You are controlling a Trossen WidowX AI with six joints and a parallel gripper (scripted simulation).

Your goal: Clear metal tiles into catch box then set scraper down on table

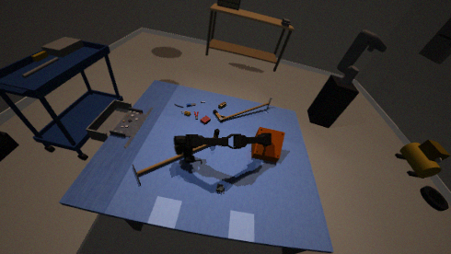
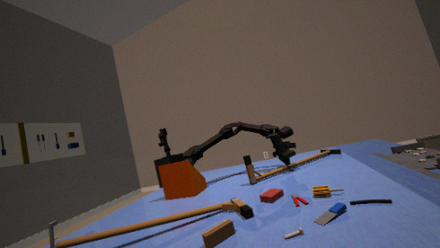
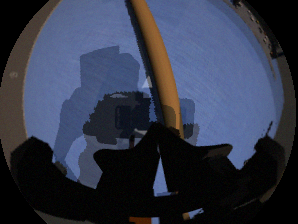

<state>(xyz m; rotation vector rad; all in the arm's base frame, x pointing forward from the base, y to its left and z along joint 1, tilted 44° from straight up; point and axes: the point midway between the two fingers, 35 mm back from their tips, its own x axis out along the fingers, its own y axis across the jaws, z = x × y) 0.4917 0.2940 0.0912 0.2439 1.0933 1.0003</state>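
A: Blue surface (image 1: pixel 285 202) is filling the top view; the tool (image 1: pixel 185 146) is sitting over the long scraper (image 1: pixel 158 165), tiles (image 1: pixel 128 121) waiting on the bench plate (image 1: pixel 138 123) by the catch box (image 1: pixel 98 121).

B: Exterior view: the tool is clamping the scraper's handle low.

A: Wrist view: the blade is pointing ahead. I'm fearing the thin handle pivoting, skewing the sweep.

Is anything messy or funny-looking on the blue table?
Yes. Little metal tiles lie scattered on the steel plate next to the catch box, not inside it. The gripper is also pinched shut right at the long scraper, so it probably isn't holding it.
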